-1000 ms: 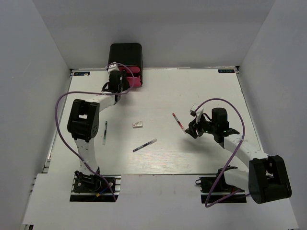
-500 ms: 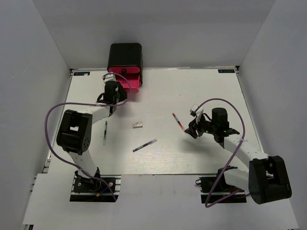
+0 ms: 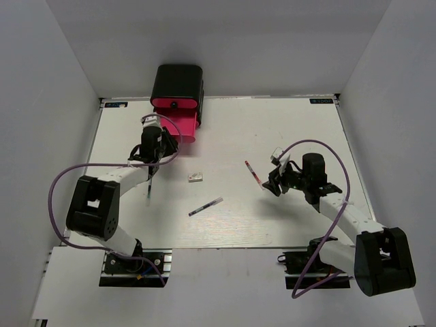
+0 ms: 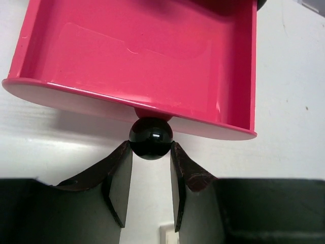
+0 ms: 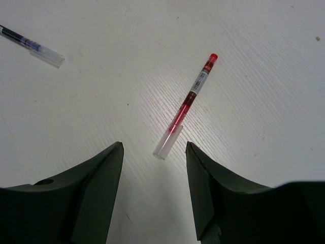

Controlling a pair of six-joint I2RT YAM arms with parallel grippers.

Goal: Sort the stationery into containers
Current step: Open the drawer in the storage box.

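left pincer (image 4: pixel 151 148) is clamped on the black knob (image 4: pixel 151 137) of the open pink drawer (image 4: pixel 127 61); a skewed pull may let the round knob slip free. right pincer (image 5: pixel 154 146), jaws apart, hovers over the red pen (image 5: pixel 190 99) on the tabletop, well right of the drawer.

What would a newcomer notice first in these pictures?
The bright pink drawer stands pulled out of the black box at the back of the table, left of centre, with the left gripper closed on its black knob. Next, the red pen lies right of centre, with the right gripper open over it.
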